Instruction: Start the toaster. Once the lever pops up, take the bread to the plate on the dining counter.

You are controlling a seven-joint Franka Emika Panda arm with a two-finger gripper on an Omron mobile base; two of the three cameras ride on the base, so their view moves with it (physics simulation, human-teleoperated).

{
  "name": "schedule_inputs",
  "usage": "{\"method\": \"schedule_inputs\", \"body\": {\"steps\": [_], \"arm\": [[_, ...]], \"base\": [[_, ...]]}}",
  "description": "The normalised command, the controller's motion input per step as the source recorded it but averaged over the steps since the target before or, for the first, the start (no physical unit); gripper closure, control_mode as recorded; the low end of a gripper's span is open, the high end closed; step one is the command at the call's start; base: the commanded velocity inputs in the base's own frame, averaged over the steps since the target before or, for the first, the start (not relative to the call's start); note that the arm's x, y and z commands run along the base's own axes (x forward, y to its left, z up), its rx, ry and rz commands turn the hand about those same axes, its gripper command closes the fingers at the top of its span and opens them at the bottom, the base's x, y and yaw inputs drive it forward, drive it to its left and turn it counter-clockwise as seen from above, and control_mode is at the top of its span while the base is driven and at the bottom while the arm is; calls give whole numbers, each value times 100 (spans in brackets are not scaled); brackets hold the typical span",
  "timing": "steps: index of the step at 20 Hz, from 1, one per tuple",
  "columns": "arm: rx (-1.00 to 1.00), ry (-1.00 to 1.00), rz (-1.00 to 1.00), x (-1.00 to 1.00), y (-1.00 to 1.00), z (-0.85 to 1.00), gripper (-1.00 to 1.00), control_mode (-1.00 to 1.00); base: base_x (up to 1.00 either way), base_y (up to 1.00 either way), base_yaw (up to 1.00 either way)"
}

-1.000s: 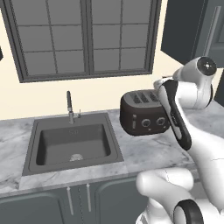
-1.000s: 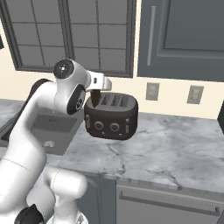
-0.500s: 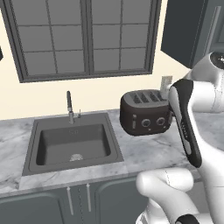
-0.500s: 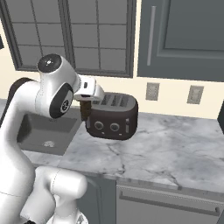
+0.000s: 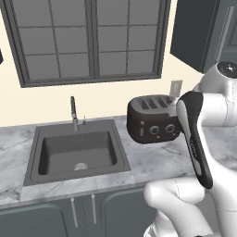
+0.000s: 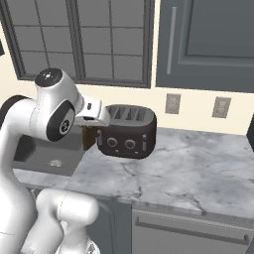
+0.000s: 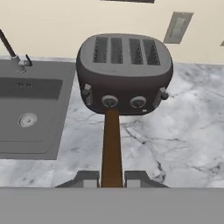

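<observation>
The dark toaster point(image 7: 124, 72) stands on the marble worktop with its top slots towards me; it also appears as the toaster point(image 5: 152, 120) and toaster point(image 6: 126, 131). Pale lever tabs point(image 7: 86, 92) sit at its front corners. My gripper point(image 7: 112, 177) is shut on the brown bread point(image 7: 111, 144), seen edge-on and held in front of the toaster at knob height. The bread point(image 6: 89, 138) hangs below my hand just in front of the toaster. The plate and the dining counter are out of view.
A dark sink point(image 5: 76, 152) with a faucet point(image 5: 73, 111) lies left of the toaster. Marble worktop point(image 6: 188, 163) stretches to the right. Wall outlets point(image 6: 172, 103) and a window point(image 5: 92, 39) are behind; dark cabinets point(image 6: 208, 39) hang above.
My hand has drawn back from above the toaster's slots, moving towards my base and lower with the bread in it. The toaster has not moved.
</observation>
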Motion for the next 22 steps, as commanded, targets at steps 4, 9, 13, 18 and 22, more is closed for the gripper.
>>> {"method": "schedule_inputs", "body": {"steps": [4, 9, 13, 18, 22], "arm": [[2, 7, 0, -22, 4, -35, 100, -100], [1, 2, 0, -4, 1, -6, 100, -100], [0, 0, 0, -1, 0, 0, 100, -100], [0, 0, 0, -6, 0, -6, 100, -100], [0, 0, 0, -14, 0, -19, 100, -100]], "base": [[0, 0, 0], [0, 0, 0], [0, 0, 0], [0, 0, 0], [0, 0, 0]]}}
